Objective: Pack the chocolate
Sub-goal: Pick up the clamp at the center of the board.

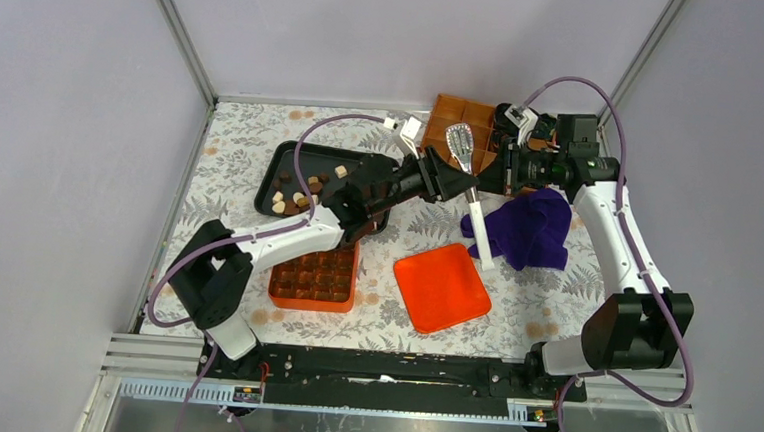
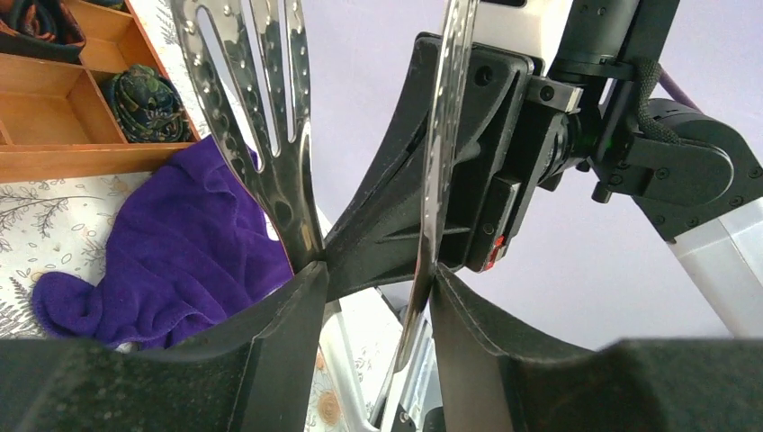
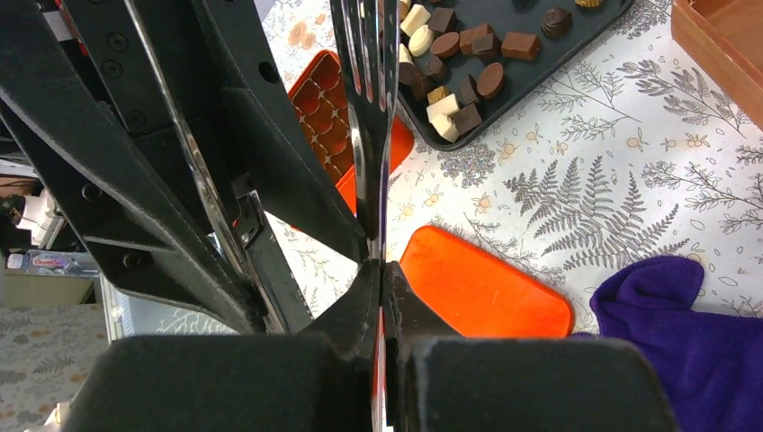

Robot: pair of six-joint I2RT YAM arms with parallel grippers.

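Note:
The chocolate point(image 1: 297, 193) lies as small brown and cream pieces on a black tray point(image 1: 361, 165), also seen in the right wrist view as chocolate point(image 3: 454, 54). The orange mould point(image 1: 315, 276) is empty. Metal tongs point(image 1: 462, 144) with a white handle hang above the table's back middle. My left gripper point(image 1: 452, 180) point(image 2: 373, 270) straddles both tong blades, one finger point(image 2: 270, 333) against each outer face. My right gripper point(image 1: 498, 173) point(image 3: 378, 265) is shut on the slotted blade point(image 3: 367, 108).
An orange lid point(image 1: 442, 286) lies flat at centre right. A purple cloth point(image 1: 530, 227) sits under the right arm. A wooden compartment box point(image 1: 456, 118) with dark bundles point(image 2: 148, 103) stands at the back. Grey walls close the left, back and right sides.

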